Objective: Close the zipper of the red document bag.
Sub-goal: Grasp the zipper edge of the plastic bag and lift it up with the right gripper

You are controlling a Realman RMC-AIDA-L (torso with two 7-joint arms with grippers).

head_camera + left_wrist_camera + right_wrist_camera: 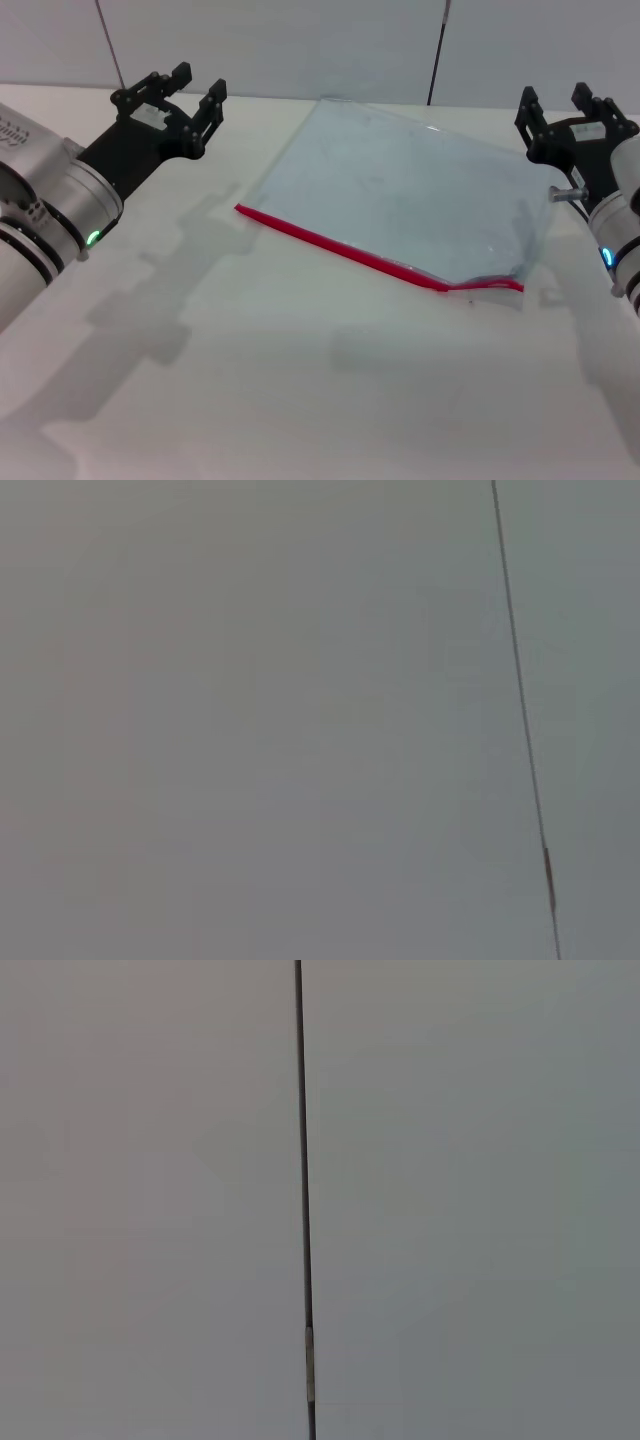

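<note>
The red document bag (400, 190) lies flat on the white table in the head view, a clear bluish pouch turned at an angle. Its zipper (345, 251) is the thin red strip along the long edge nearest me, running from the left down to the right corner, where the plastic buckles a little. My left gripper (188, 95) hangs open above the table to the left of the bag, apart from it. Off the bag's right edge, my right gripper (560, 105) is held up, open and empty. Both wrist views show only a grey wall.
The white table (250, 380) stretches bare in front of the bag. A pale panelled wall (300, 40) with dark seams stands behind the table's far edge.
</note>
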